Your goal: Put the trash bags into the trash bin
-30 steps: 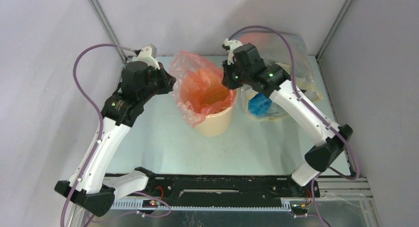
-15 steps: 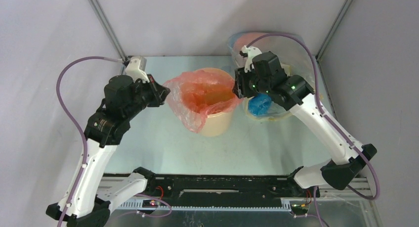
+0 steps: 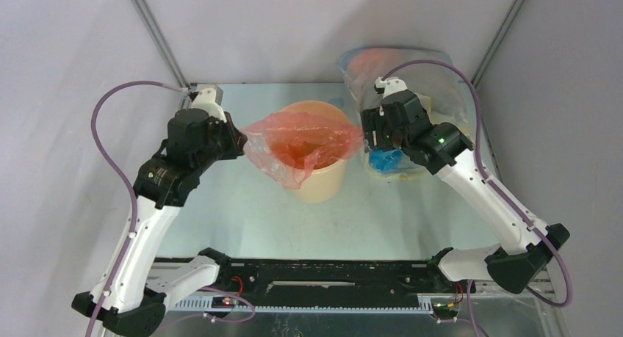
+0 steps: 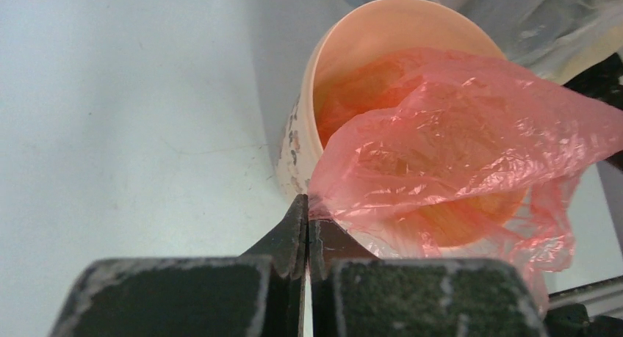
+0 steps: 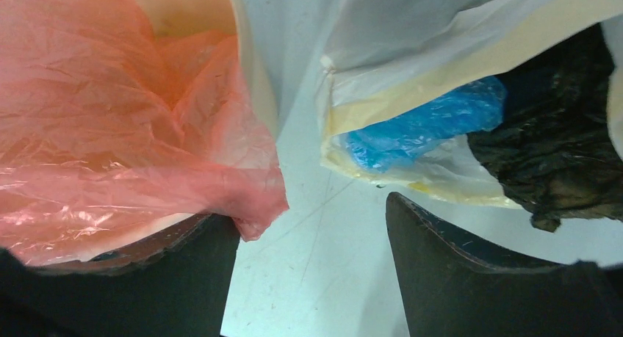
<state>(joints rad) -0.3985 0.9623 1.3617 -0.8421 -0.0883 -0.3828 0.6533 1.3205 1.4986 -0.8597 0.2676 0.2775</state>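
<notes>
Left jaws pinch the pink trash bag (image 4: 455,131) (right jaws apart).

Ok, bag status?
Left gripper shut on pink bag edge. Right gripper open, bag draped on one finger. Bag stretched over trash bin mouth, partly inside. Clear sack right of bin, not blocking.

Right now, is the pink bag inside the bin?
Partly in: the pink bag spans the trash bin, drooping over its near rim, pinched by the left gripper.

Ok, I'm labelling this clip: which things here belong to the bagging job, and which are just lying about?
In the job: pink trash bag, trash bin, left pincer, right pincer.
Lying about: clear sack, blue plastic and black plastic inside it.
</notes>
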